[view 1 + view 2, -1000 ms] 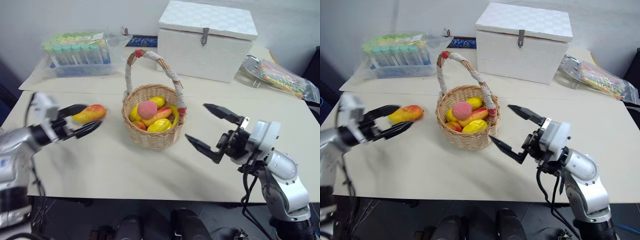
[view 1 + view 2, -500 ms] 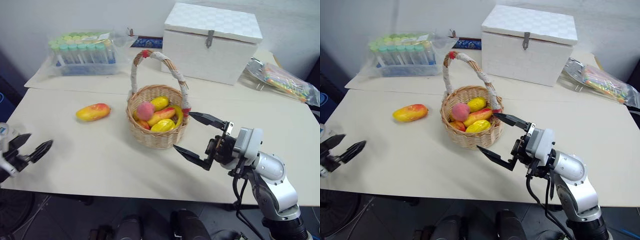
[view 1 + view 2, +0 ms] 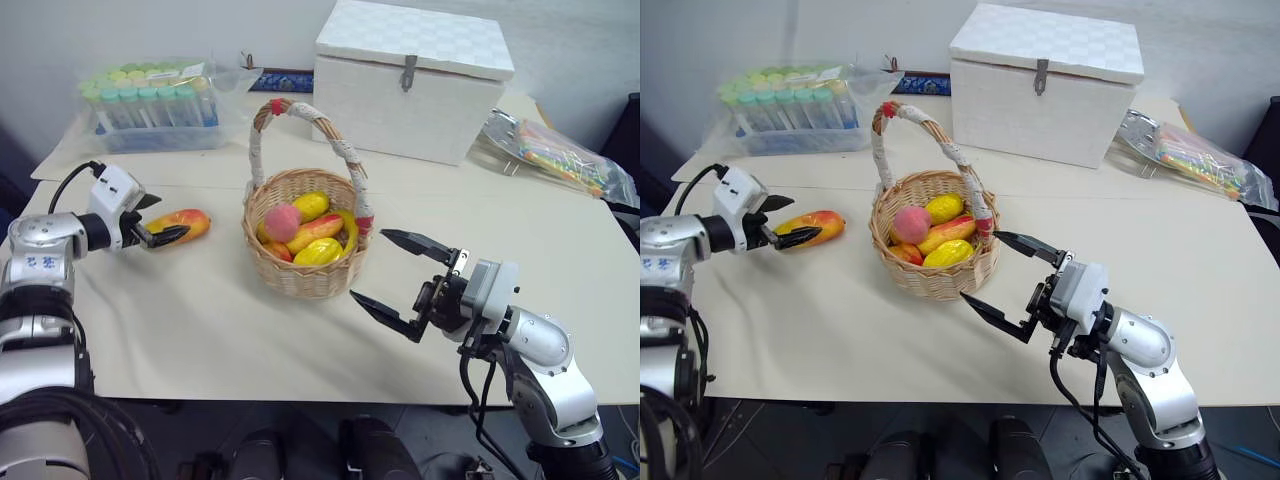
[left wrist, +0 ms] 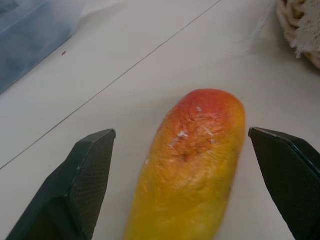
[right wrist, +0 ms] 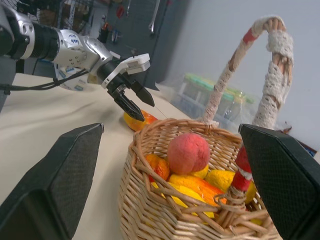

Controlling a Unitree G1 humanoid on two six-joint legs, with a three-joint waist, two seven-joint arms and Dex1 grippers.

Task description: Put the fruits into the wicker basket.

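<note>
A yellow-orange mango (image 3: 188, 222) with a red tip lies on the table left of the wicker basket (image 3: 305, 272). My left gripper (image 3: 165, 217) is open at the mango's near end. In the left wrist view the mango (image 4: 192, 165) lies between the spread fingers (image 4: 85, 170) with gaps on both sides. The basket holds a pink peach (image 3: 283, 219) on top of several yellow and red fruits. My right gripper (image 3: 370, 265) is open and empty, just right of the basket. The right wrist view shows the peach (image 5: 188, 152) and the left gripper (image 5: 132, 97).
A white latched box (image 3: 415, 80) stands behind the basket. A bagged rack of capped tubes (image 3: 155, 100) sits at the back left, and a clear packet of coloured items (image 3: 565, 150) at the back right. The basket's tall handle (image 3: 335, 140) arches over the fruit.
Half a second ago my left gripper hung low by the table's front left edge; it has come forward to the mango. The right gripper has kept its place. The camera view shifted.
</note>
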